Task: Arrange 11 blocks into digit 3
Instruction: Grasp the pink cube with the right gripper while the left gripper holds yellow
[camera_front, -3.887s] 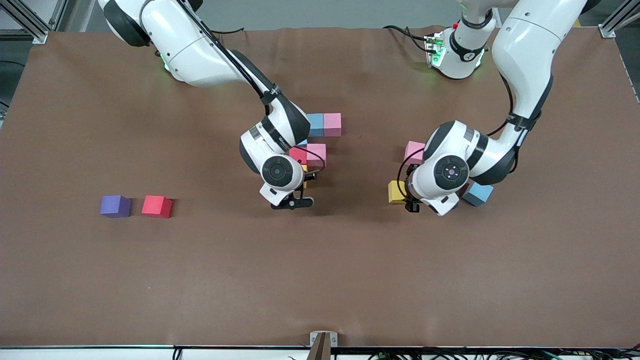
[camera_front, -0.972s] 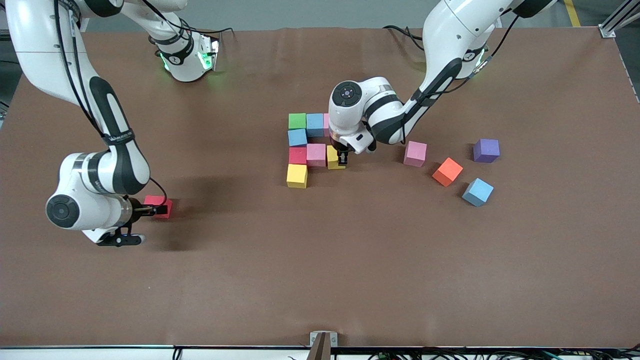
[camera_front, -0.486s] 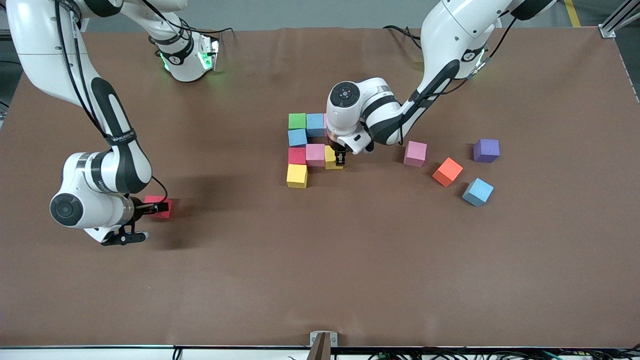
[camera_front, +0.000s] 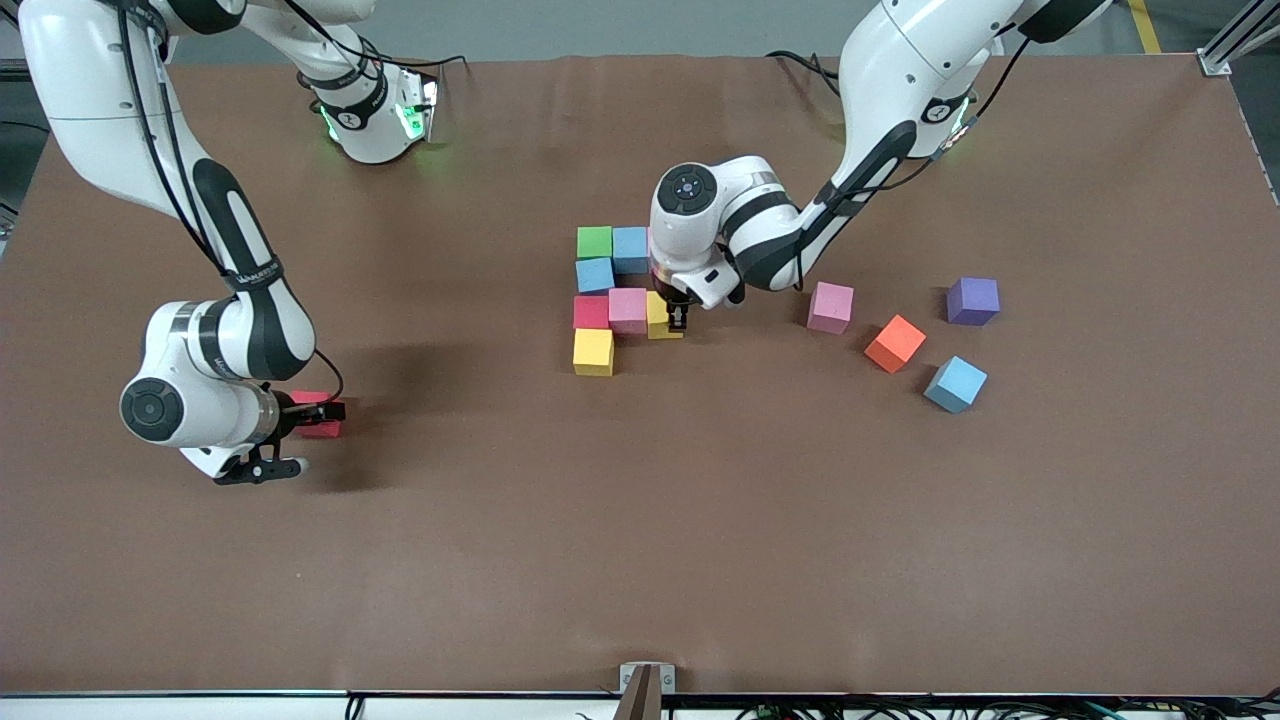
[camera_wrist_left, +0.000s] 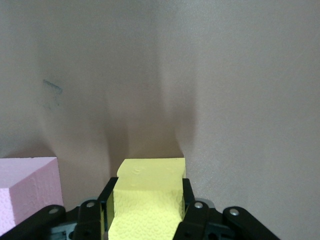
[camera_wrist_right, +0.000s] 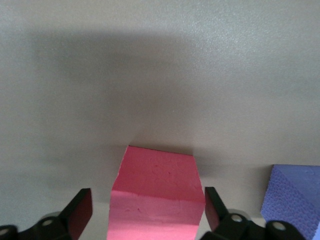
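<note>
L hand (camera_front: 678, 318) clamps yellow blk (camera_wrist_left: 150, 187) | R hand (camera_front: 322, 410) straddles red blk (camera_wrist_right: 157, 192)

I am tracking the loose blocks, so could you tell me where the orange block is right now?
In the front view, the orange block lies toward the left arm's end of the table, between the loose pink block and the loose light blue block.

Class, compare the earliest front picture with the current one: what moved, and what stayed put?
The left gripper carried the yellow block to the cluster, beside the pink block. The right gripper swung away to straddle the red block. That red block and the loose blue block stayed.
</note>
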